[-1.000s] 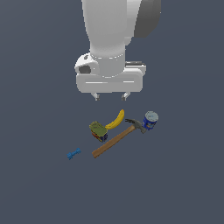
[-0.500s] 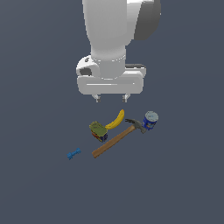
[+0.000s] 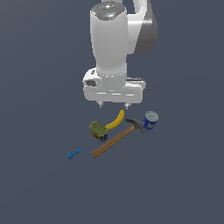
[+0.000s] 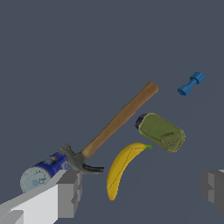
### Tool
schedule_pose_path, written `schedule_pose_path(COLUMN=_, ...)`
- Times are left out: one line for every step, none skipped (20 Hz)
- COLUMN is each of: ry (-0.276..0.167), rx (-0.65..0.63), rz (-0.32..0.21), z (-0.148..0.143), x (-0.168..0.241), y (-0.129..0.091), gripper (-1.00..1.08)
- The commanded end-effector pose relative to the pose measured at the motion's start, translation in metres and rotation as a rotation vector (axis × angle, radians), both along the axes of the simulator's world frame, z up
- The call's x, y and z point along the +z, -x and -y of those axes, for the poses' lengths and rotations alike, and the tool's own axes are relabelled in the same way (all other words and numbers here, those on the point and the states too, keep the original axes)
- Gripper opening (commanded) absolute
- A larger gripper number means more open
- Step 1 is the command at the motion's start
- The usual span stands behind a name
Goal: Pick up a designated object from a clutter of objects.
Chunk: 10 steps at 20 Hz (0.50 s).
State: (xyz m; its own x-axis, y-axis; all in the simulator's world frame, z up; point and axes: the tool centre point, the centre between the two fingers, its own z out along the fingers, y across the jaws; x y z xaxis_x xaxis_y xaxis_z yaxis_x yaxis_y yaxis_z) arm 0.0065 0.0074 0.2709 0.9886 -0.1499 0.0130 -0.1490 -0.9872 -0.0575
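our gripper point(image 3: 113, 105) hangs above the clutter with its jaws spread wide and nothing between them; in the wrist view the two grey fingers point(image 4: 70, 192) sit far apart at the frame's edges. below us lies the banana point(image 3: 115, 120), curved and yellow with dark tips, flat on the dark grey floor point(image 3: 183, 183). in the exterior view it rests between the green-topped tin point(image 3: 98, 130) on that view's left and the hammer point(image 3: 117, 138), whose wooden handle runs slantwise beside it. we judge that we are in the approach step, still moving toward the fruit, not yet lined up over it or lowered to it. the next move, as we read it, calls for moving further forward and turning the gripper while descending, with the jaws closing across the banana's narrow width, not along its length. the tin lies just beside one end of the banana, and the hammer's metal head lies near the other end, so a finger could clip either one on the way down. the blue can point(image 3: 150, 120) lies beyond the hammer head, and a tiny blue dumbbell piece point(image 3: 73, 153) lies well apart from everything.
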Motion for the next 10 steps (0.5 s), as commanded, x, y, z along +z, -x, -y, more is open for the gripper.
schedule_pose_path(ry=-0.003, rx=-0.045, rz=-0.005, z=-0.004, x=-0.017, y=0.004, gripper=1.00)
schedule_pose_path(ry=-0.003, rx=-0.066, rz=-0.007, z=-0.005, x=-0.025, y=0.006, gripper=1.00)
schedule_pose_path(ry=-0.004, rx=-0.088, rz=-0.010, z=-0.007, x=-0.034, y=0.008, gripper=1.00)
schedule_pose_path(ry=-0.005, rx=-0.112, rz=-0.012, z=-0.008, x=-0.042, y=0.010, gripper=1.00)
schedule_pose_path(ry=-0.005, rx=-0.137, rz=-0.014, z=-0.010, x=-0.051, y=0.013, gripper=1.00)
schedule_pose_path(ry=-0.005, rx=-0.163, rz=-0.017, z=-0.011, x=-0.061, y=0.016, gripper=1.00)
schedule_pose_path(ry=-0.005, rx=-0.189, rz=-0.019, z=-0.013, x=-0.070, y=0.020, gripper=1.00)
schedule_pose_path(ry=-0.004, rx=-0.216, rz=-0.022, z=-0.014, x=-0.079, y=0.023, gripper=1.00)
schedule_pose_path(ry=-0.003, rx=-0.242, rz=-0.024, z=-0.015, x=-0.088, y=0.027, gripper=1.00)
schedule_pose_path(ry=-0.002, rx=-0.268, rz=-0.026, z=-0.016, x=-0.096, y=0.031, gripper=1.00)
